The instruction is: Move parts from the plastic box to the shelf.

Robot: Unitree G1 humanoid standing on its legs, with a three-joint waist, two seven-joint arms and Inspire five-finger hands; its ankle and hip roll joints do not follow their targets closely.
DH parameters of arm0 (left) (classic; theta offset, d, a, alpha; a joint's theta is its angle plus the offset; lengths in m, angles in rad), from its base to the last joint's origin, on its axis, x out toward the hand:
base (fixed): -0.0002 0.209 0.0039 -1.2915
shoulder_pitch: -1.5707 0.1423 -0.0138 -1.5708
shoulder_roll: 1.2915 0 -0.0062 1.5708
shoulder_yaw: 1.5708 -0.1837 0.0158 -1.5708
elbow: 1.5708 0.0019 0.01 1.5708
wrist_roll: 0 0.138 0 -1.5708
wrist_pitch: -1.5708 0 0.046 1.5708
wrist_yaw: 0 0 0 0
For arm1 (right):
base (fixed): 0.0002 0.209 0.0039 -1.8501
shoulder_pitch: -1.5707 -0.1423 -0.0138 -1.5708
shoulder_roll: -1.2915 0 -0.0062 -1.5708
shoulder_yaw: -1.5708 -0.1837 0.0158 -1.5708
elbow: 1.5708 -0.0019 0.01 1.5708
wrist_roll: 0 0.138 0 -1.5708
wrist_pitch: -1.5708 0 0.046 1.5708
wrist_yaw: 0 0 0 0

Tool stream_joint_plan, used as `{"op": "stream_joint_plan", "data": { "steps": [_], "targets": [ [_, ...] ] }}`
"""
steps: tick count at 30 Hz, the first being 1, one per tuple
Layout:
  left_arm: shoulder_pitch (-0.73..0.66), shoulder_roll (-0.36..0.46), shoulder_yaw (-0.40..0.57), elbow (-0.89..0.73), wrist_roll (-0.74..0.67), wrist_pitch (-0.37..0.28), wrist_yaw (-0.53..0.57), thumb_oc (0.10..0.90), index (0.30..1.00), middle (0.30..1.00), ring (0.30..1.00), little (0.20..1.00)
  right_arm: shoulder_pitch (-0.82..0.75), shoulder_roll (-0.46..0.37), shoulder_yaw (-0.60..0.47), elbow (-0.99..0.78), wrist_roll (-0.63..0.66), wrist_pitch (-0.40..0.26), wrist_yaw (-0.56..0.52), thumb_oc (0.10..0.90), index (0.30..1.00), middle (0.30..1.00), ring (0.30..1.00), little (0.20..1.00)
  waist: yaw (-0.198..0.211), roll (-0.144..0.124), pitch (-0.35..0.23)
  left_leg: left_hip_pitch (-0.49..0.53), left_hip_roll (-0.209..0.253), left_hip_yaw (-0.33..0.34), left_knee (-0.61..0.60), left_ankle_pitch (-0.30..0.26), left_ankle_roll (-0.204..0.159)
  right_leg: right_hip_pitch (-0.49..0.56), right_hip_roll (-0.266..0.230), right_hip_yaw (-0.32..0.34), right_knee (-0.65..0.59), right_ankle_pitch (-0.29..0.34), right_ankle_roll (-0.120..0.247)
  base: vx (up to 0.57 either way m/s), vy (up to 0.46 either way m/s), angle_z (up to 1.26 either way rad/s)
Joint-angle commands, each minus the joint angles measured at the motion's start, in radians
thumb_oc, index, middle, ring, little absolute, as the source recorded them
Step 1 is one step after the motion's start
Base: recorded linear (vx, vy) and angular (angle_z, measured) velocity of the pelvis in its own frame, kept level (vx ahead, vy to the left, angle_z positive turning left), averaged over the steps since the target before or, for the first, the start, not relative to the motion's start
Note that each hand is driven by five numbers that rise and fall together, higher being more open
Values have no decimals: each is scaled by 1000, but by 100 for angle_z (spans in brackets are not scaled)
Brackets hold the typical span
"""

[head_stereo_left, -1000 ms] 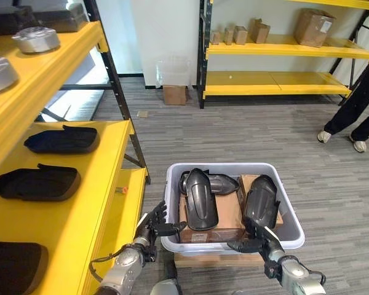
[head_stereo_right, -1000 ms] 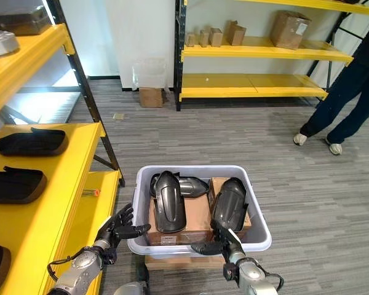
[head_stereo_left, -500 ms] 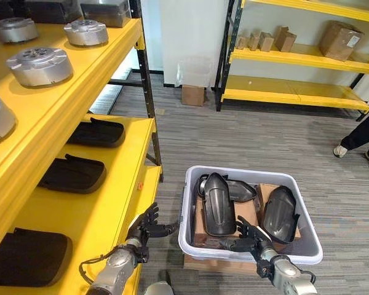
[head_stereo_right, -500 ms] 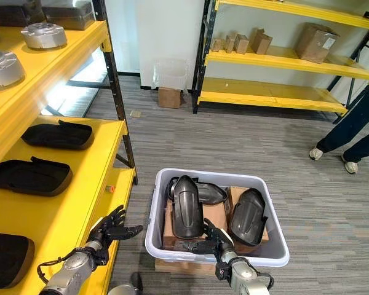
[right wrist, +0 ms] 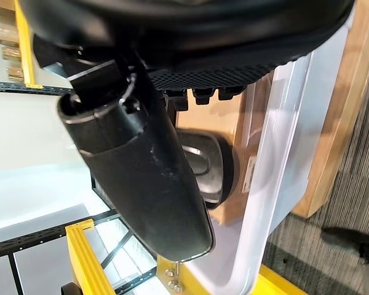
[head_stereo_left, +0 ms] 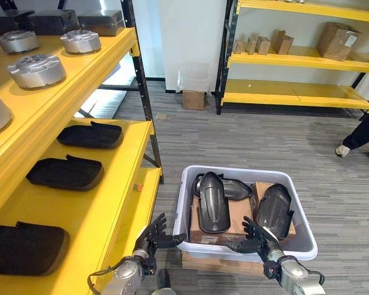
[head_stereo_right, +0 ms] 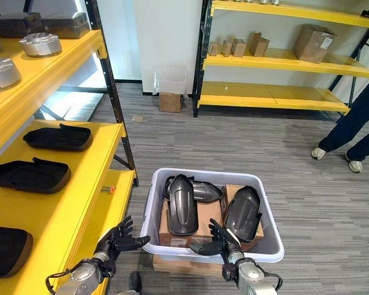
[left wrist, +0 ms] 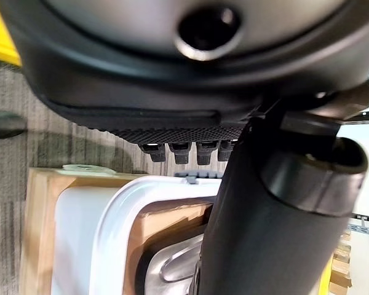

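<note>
A white plastic box [head_stereo_left: 184,203] stands on the floor and holds dark curved shell parts [head_stereo_left: 211,201] [head_stereo_left: 275,209] lying on cardboard boxes. A third part [head_stereo_left: 235,187] lies behind them. My left hand [head_stereo_left: 149,241] is open with fingers spread, its thumb reaching toward the box's front left corner. My right hand [head_stereo_left: 261,243] is open over the box's front rim, just before the right part. The left wrist view shows the box rim [left wrist: 111,209] past my straight fingers [left wrist: 184,150]. The yellow shelf [head_stereo_left: 98,203] on the left bears black parts [head_stereo_left: 89,134] [head_stereo_left: 64,173] [head_stereo_left: 24,249].
Silver discs [head_stereo_left: 37,69] sit on the upper shelf level. A wooden base [head_stereo_left: 221,263] lies under the box. A person's legs [head_stereo_left: 363,132] stand at the right. A far yellow rack holds cardboard boxes [head_stereo_left: 338,40], and a small carton [head_stereo_left: 194,98] rests on the floor.
The camera has shifted, so the whole scene sits differently. Both hands stay open at the box's front; the left hand is now nearer the box's front left corner.
</note>
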Motion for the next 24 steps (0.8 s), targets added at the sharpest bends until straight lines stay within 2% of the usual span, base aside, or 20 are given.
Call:
{"op": "stream_joint_plan", "data": {
  "steps": [1, 2, 3, 4, 6, 9, 10, 12, 18, 20, 21, 22, 23, 24],
  "targets": [
    [-139, 3, 10, -73, -4, -88, -14, 900, 1000, 1000, 1000, 1000, -110, -26, -21, -68, -31, -86, -11, 900, 1000, 1000, 1000, 1000, 8, -81, 37, -37, -1, -95, 231, -54, -40, 15, -42, 6, -166, 56, 22, -86, -138, 3],
    [-143, 0, 5, -67, -2, -88, -19, 900, 1000, 1000, 1000, 1000, -109, -31, -26, -74, -26, -84, -10, 900, 1000, 1000, 1000, 1000, 9, -91, 42, -58, -36, -90, 334, -88, -32, 21, -52, 1, -172, 63, 17, -114, -163, 3],
    [-147, -3, 3, -67, -3, -87, -20, 900, 1000, 1000, 1000, 1000, -108, -30, -30, -76, -26, -82, -11, 900, 1000, 1000, 1000, 1000, 6, -97, 44, -69, -53, -73, 386, -111, -26, 18, -59, -2, -173, 67, 15, -54, -83, -13],
    [-147, -3, 3, -67, -3, -87, -20, 900, 1000, 1000, 1000, 1000, -108, -30, -30, -76, -26, -82, -11, 900, 1000, 1000, 1000, 1000, 6, -96, 44, -71, -52, -74, 389, -113, -26, 18, -59, -2, -173, 67, 15, -37, -32, 15],
    [-151, -6, 2, -69, 3, -84, -18, 900, 1000, 1000, 1000, 1000, -106, -27, -32, -76, -31, -77, -14, 900, 1000, 1000, 1000, 1000, 1, -102, 39, -68, -81, -34, 430, -176, -6, 9, -67, -9, -169, 72, 16, -16, -9, 45],
    [-154, -9, 2, -62, 10, -86, -17, 900, 1000, 1000, 1000, 1000, -102, -23, -40, -76, -36, -75, -15, 900, 1000, 1000, 1000, 1000, -10, -101, 21, 0, -119, 23, 342, -262, 25, 5, -70, -10, -187, 86, 36, 31, 81, 7],
    [-150, -13, 3, -56, 12, -84, -19, 900, 1000, 1000, 1000, 1000, -99, -22, -44, -73, -40, -71, -13, 900, 1000, 1000, 1000, 1000, -20, -92, 1, 50, -137, 46, 236, -281, 37, 5, -69, -12, -198, 93, 53, 61, 149, 9],
    [-158, -12, -2, -54, 21, -85, -14, 900, 1000, 1000, 1000, 1000, -95, -16, -53, -73, -35, -74, -19, 900, 1000, 1000, 1000, 1000, -21, -89, -7, 54, -165, 17, 194, -266, 39, -3, -78, -10, -201, 105, 62, 34, 121, 12],
    [-160, -1, -3, -46, 15, -83, -13, 900, 1000, 1000, 1000, 1000, -92, 2, -50, -74, -40, -67, -8, 900, 1000, 1000, 1000, 1000, -24, -82, -17, 89, -185, 44, 128, -262, 59, -12, -97, -13, -171, 103, 78, 31, 92, -1],
    [-160, 5, 0, -49, 17, -81, -12, 900, 1000, 1000, 1000, 1000, -93, 7, -50, -77, -40, -65, -6, 900, 1000, 1000, 1000, 1000, -22, -79, -11, 93, -188, 48, 124, -265, 70, -37, -104, -2, -122, 98, 83, -24, 119, -14],
    [-161, 11, 4, -53, 19, -85, -8, 900, 1000, 1000, 1000, 1000, -95, 16, -48, -82, -45, -64, -2, 900, 1000, 1000, 1000, 1000, -24, -78, 9, 97, -186, 56, 116, -264, 86, -84, -110, 9, -35, 97, 100, -41, 100, -15],
    [-161, 11, 4, -53, 19, -85, -9, 900, 1000, 1000, 1000, 1000, -95, 16, -48, -82, -45, -64, -2, 900, 1000, 1000, 1000, 1000, -24, -79, 8, 96, -186, 57, 116, -264, 86, -87, -110, 10, -33, 96, 100, -98, 104, -23],
    [-167, 24, 6, -59, 17, -89, -2, 900, 1000, 1000, 1000, 1000, -96, 35, -48, -78, -45, -64, -4, 900, 1000, 1000, 1000, 1000, -25, -71, 30, 88, -176, 59, 127, -269, 97, -127, -143, 8, 80, 80, 137, -63, 38, -19],
    [-167, 24, 6, -59, 17, -89, -2, 900, 1000, 1000, 1000, 1000, -96, 35, -48, -78, -45, -64, -4, 900, 1000, 1000, 1000, 1000, -25, -71, 30, 88, -176, 59, 127, -269, 97, -128, -144, 8, 80, 79, 137, -72, 20, -18]
  ]
}}
